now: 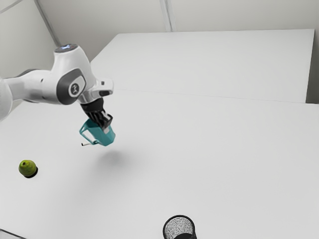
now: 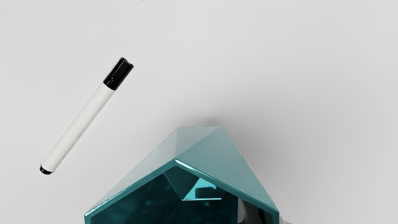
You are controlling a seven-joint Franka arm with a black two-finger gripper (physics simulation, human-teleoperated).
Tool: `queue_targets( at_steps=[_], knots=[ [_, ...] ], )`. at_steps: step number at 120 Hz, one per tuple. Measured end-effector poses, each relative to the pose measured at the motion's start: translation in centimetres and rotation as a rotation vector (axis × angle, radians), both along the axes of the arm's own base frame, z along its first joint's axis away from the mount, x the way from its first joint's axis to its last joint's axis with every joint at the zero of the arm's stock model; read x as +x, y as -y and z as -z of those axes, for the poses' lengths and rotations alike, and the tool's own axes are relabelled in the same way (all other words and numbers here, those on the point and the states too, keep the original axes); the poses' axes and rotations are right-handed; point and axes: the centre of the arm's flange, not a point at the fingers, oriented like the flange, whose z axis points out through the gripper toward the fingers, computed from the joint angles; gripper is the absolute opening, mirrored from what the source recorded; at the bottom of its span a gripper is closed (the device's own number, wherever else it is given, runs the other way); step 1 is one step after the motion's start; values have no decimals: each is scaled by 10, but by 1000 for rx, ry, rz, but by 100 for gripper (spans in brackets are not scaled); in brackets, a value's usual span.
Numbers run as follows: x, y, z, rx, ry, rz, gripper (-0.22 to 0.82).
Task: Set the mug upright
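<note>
The faceted teal mug (image 1: 101, 136) hangs tilted beneath the black gripper (image 1: 105, 125) clamping its wall; levelling, placement and release apparently remain.

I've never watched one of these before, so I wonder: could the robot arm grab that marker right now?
Probably not: its gripper is shut on the mug, lifted off the table, and would likely need to let go first. The marker itself lies uncovered close by.
</note>
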Motion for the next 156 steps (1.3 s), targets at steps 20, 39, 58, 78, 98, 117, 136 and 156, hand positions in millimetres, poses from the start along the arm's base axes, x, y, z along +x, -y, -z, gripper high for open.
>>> queue_targets(
  at_steps=[20,39,58,78,98,117,136,156],
  knots=[
    [-1,9,16,8,3,-43,-17],
    [-5,16,34,9,-19,-81,-17],
    [-5,21,46,10,-35,-114,-17],
    [-4,25,58,11,-53,-143,-18],
    [-2,23,66,11,-61,-176,-18],
    [-1,19,70,11,-60,-205,-18],
    [-1,23,69,10,-55,-214,-13],
    [-1,31,68,7,-51,-212,5]
  ],
)
